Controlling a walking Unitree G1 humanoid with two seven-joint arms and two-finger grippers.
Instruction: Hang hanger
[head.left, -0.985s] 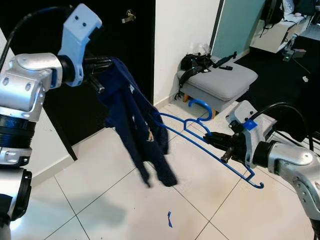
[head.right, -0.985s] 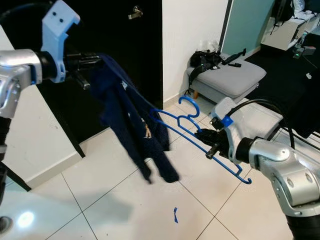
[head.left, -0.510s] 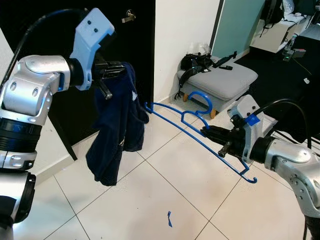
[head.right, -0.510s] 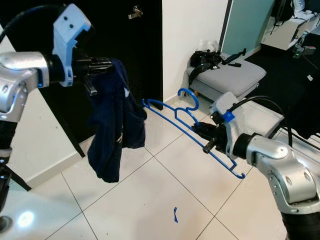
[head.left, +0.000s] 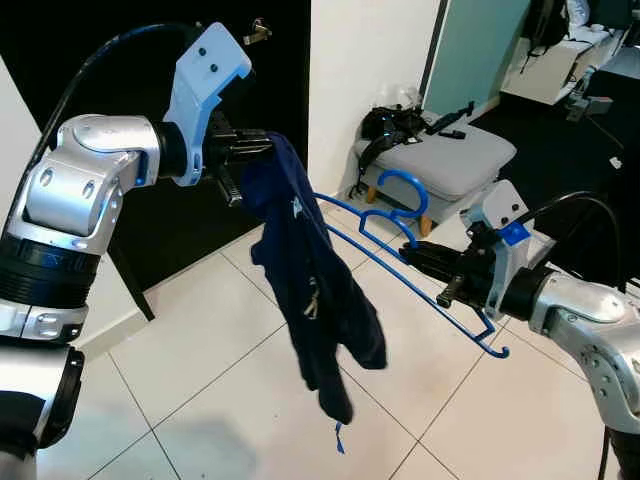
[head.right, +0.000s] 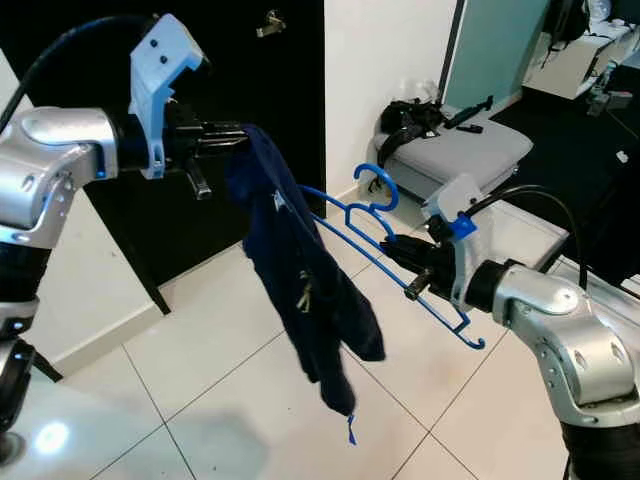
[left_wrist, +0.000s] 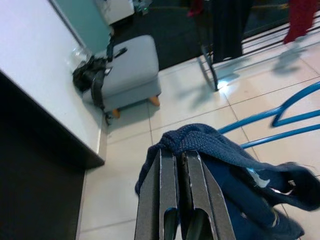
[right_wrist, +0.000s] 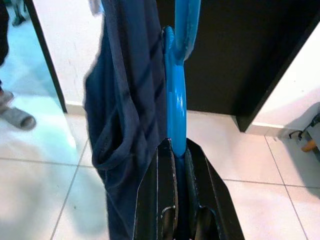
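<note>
My left gripper (head.left: 252, 152) is raised in front of the black door and is shut on the top edge of a dark navy garment (head.left: 318, 290), which hangs down and swings to the right. My right gripper (head.left: 432, 272) is shut on a blue plastic hanger (head.left: 400, 250) and holds it level, pointing left. The hanger's far end reaches the cloth and passes behind it. In the left wrist view the fingers (left_wrist: 170, 185) pinch the navy fabric (left_wrist: 235, 165). In the right wrist view the blue hanger (right_wrist: 175, 100) runs straight out beside the garment (right_wrist: 127, 115).
A black door (head.left: 130, 60) with a metal handle (head.left: 258, 34) stands behind the left arm. A grey stool (head.left: 440, 160) with a black bag (head.left: 390, 125) on it sits by the white wall. A small blue scrap (head.left: 339, 438) lies on the tiled floor.
The garment has swung from hanging left, below the left gripper, to the right over the hanger's end. The left gripper moved slightly right; the hanger rose a little.
</note>
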